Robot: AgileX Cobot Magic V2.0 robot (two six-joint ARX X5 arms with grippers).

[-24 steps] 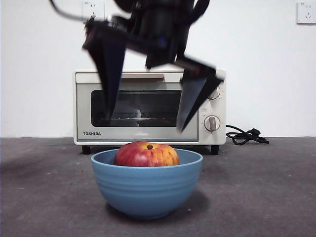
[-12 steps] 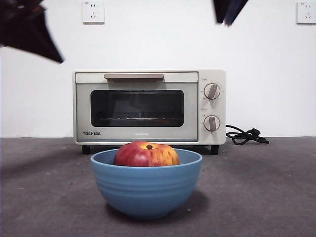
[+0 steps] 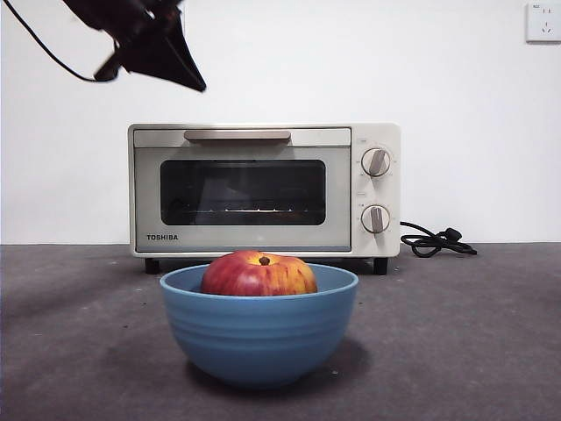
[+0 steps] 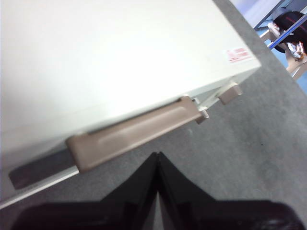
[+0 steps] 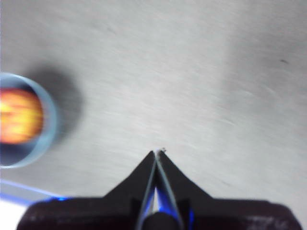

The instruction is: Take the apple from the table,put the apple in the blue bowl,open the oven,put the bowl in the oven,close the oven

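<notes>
The red apple [image 3: 259, 274] rests inside the blue bowl [image 3: 259, 338] near the front of the table [image 3: 456, 333]. Behind them stands the cream oven [image 3: 263, 189], its dark glass door closed under the beige handle [image 3: 237, 135]. My left gripper [image 3: 171, 61] hangs shut above the oven's left top corner; its wrist view shows the handle [image 4: 132, 133] just beyond the jaw tips [image 4: 157, 155]. My right gripper [image 5: 157, 153] is shut, high over bare table, with the bowl [image 5: 45, 120] and blurred apple [image 5: 19, 117] off to one side.
A black power cord [image 3: 436, 240] lies coiled on the table to the right of the oven. Two knobs [image 3: 376, 162] sit on the oven's right panel. A white wall with sockets [image 3: 543, 22] closes the back.
The gripper that hung open over the bowl a second ago has risen out of the front view. The left gripper has swung in from the left toward the oven's top.
</notes>
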